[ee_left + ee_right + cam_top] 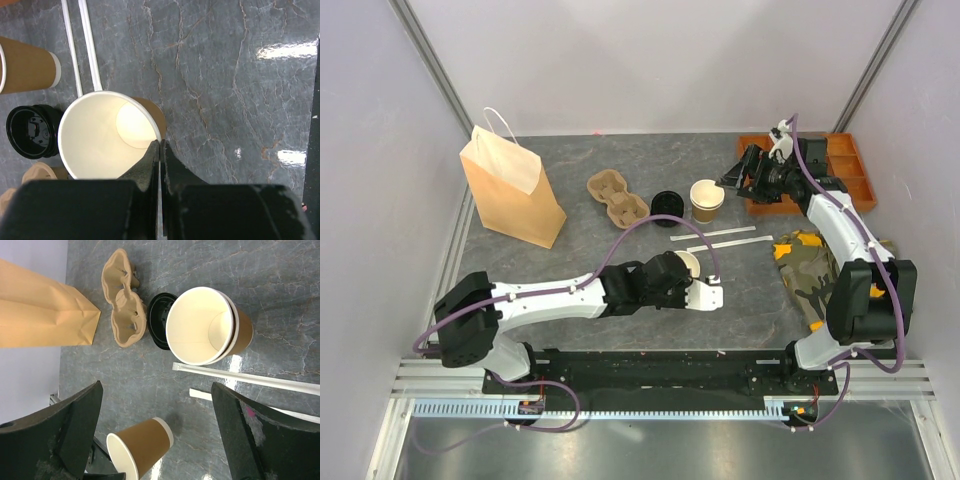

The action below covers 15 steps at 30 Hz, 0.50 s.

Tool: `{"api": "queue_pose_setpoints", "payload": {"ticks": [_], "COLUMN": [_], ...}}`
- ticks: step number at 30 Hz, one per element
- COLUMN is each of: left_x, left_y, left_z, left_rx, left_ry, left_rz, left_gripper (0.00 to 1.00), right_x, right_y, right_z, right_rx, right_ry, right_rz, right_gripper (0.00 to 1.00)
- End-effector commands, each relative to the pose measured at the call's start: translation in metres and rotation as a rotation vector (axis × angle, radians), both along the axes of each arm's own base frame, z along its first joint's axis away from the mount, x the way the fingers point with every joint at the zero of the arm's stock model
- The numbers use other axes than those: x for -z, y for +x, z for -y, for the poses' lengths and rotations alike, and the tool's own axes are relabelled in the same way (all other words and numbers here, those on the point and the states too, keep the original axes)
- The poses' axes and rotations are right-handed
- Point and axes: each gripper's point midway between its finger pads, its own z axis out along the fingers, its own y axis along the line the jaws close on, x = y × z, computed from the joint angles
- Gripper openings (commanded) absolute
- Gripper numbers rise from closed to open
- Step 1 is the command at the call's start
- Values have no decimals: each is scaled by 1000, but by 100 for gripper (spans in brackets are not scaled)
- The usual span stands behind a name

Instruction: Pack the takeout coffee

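Presently left gripper (pixel 160 148) nips one cup (pixel 95 140) by its thin rim, tilted, so it may slip or crumple when moved; right gripper (pixel 155 410) gapes wide, empty, near stacked cups (pixel 195 325).

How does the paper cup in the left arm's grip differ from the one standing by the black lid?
The held cup is pinched at its rim by the left gripper; the standing cup is touched by nothing. The held cup looks tilted; the standing cup sits upright. The held cup is single; the standing cup shows a doubled rim, seemingly two nested. Both are tan outside, white inside, lidless.
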Motion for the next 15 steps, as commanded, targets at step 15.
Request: {"api": "queue_pose_setpoints", "payload": {"ticks": [15], "left_x": [-6], "left_y": [4], "left_z": [-1], "left_rx": [15], "left_ry": [-5], "left_rz": [-70], "left_gripper": [6], "right_x": [-11], "right_y": [2], "right_z": [-1], "right_rx": [-29], "right_ry": [-6], "right_rz": [38], "right_gripper": [98]}}
